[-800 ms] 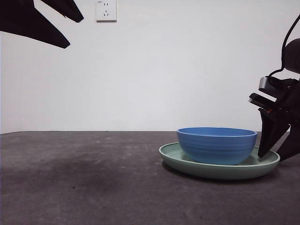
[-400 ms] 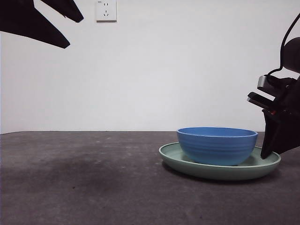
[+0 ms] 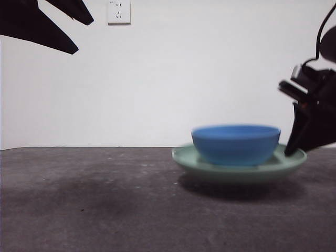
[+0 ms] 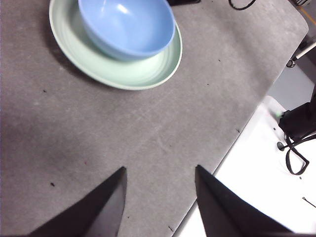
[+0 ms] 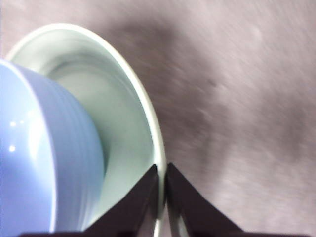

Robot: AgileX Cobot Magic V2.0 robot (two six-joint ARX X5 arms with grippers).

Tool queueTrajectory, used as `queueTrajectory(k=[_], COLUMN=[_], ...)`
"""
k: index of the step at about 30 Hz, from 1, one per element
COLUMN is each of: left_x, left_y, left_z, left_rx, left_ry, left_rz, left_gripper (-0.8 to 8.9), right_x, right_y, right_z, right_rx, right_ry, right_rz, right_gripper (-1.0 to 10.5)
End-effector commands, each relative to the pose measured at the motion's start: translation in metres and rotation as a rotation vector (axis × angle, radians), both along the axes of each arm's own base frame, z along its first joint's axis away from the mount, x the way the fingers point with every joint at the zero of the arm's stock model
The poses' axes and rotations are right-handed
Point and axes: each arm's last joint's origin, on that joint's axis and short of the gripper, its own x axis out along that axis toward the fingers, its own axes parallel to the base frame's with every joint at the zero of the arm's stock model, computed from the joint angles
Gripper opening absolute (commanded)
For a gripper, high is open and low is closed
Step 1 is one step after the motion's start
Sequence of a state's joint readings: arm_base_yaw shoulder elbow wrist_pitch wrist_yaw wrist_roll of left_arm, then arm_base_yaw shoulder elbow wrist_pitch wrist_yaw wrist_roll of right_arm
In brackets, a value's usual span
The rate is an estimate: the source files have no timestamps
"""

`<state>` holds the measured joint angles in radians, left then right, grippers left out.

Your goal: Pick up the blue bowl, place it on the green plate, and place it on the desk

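Observation:
The blue bowl (image 3: 235, 144) sits inside the green plate (image 3: 239, 167), and both hang a little above the desk (image 3: 105, 199) with a shadow underneath. My right gripper (image 3: 296, 152) is shut on the plate's right rim (image 5: 159, 163); the bowl (image 5: 44, 158) fills the side of that wrist view. My left gripper (image 4: 160, 197) is open and empty, high over the desk's near edge, apart from the plate (image 4: 123, 74) and bowl (image 4: 127, 24). In the front view it shows only as black tips (image 3: 47, 23) at the top left corner.
A white wall with a socket (image 3: 118, 11) stands behind the desk. The desk's edge (image 4: 232, 143) runs next to a white surface with black cables (image 4: 296, 158).
The plate with the bowl on it has risen off the desk and shifted slightly left, carried by my right gripper. The left arm has stayed still.

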<state>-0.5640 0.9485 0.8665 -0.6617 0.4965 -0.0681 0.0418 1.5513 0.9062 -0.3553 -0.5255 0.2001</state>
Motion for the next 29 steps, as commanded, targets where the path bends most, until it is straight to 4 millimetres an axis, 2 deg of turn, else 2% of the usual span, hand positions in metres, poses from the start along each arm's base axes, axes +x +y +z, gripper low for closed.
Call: queueTrajectory(k=[1,9,16,23,29], left_x=[0.001,0.001,0.001,0.001,0.001], left_y=[-0.002,-0.002,-0.002,-0.002,-0.002], left_z=[0.002,0.002,0.002,0.002,0.002], left_rx=[-0.003,-0.004,-0.003,-0.003,-0.003], left_ry=[-0.014,-0.014,-0.014,-0.013,-0.013], left_rz=[-0.016,-0.016,-0.016,-0.016,-0.016], left_gripper=[2.23,2.23,2.23,2.23,2.23], right_x=[0.001,-0.004,-0.008,-0.004,0.003], right_y=[0.004,0.026,0.066,0.095,0.107], right_z=[0.012,0.025,0.025,0.012,-0.006], right_rx=[0.043,0.086,0.073,0.091,0.09], right_ry=[-0.03,-0.061,-0.08,-0.066,-0.039], right_rz=[0.0,0.025,0.075,0.083,0.069], right_gripper=[0.1,0.1,0.1,0.1,0.1])
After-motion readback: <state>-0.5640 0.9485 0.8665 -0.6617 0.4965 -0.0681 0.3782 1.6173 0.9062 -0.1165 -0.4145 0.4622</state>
